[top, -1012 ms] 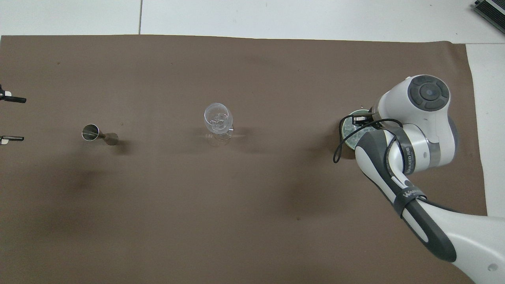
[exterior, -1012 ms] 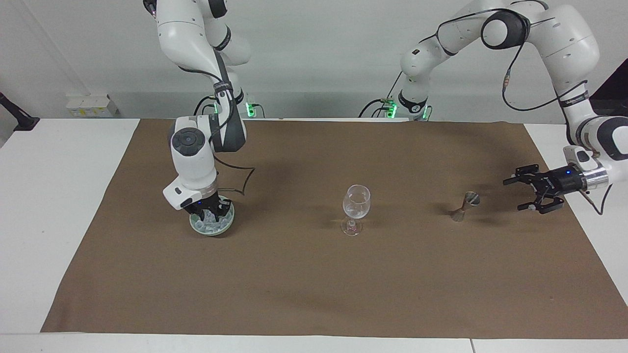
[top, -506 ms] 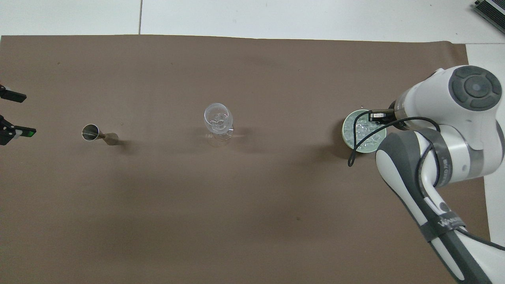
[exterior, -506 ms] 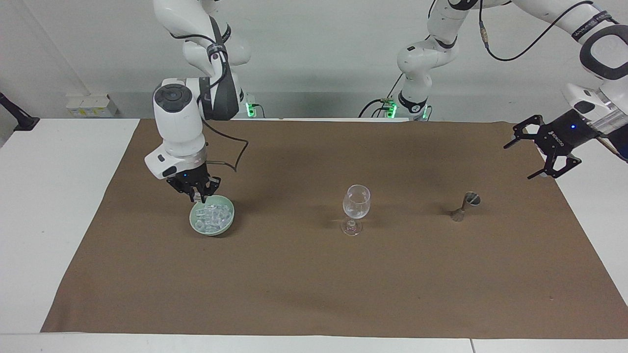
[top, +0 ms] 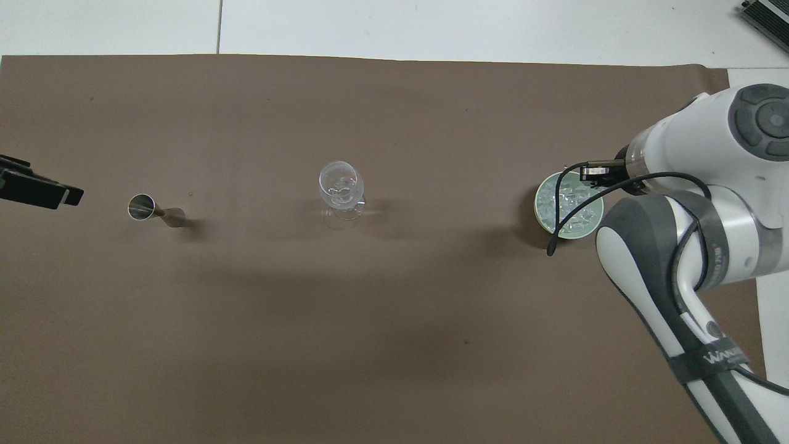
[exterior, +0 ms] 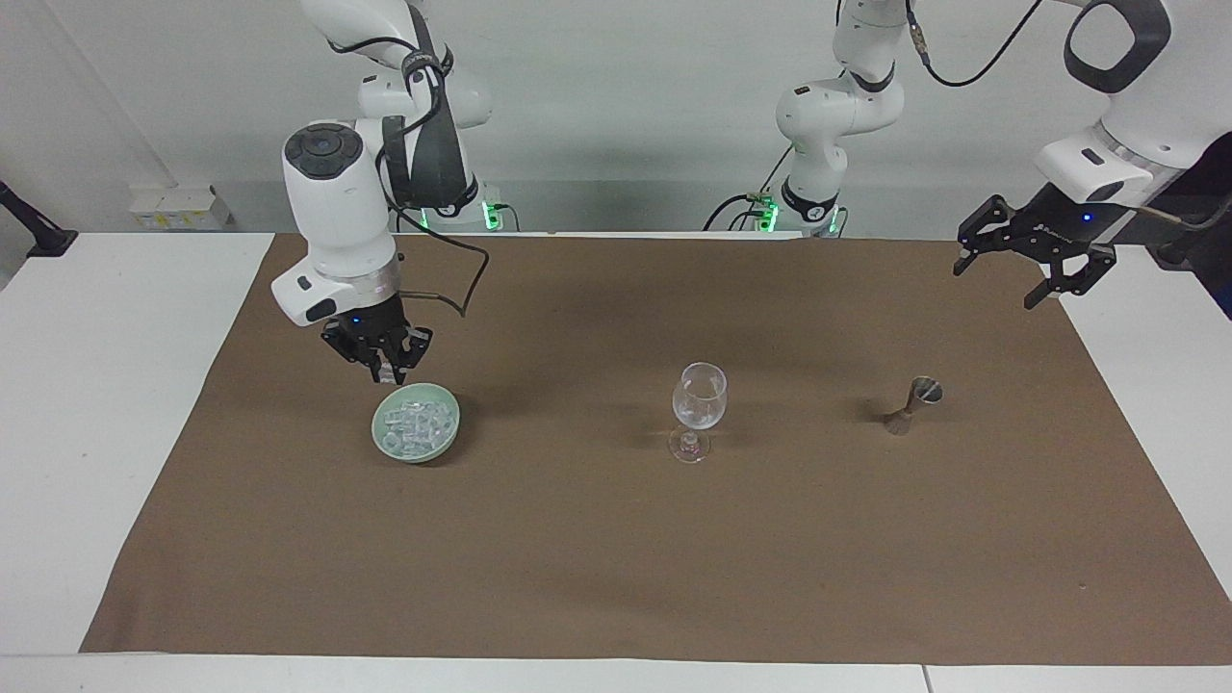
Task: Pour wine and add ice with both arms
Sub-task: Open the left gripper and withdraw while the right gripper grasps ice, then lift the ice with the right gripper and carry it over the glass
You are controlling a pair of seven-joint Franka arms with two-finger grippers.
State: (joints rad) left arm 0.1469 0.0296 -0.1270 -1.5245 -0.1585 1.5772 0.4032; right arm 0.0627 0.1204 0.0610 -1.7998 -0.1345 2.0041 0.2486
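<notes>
A pale green bowl holds the ice toward the right arm's end of the brown mat. Well above the bowl hangs my right gripper, pointing down, shut on a small whitish ice chunk. The clear wine glass stands mid-mat with a few clear chunks in its bowl. My left gripper hangs open and empty, high over the mat's edge at the left arm's end. Wine is out of view.
A small metal jigger stands on the mat between the wine glass and the left arm's end. The brown mat covers most of the white table. A black cable loops from the right wrist beside the bowl.
My right gripper has risen out of the bowl, still shut. The left arm has lifted and swung inward over the mat, its gripper staying open.
</notes>
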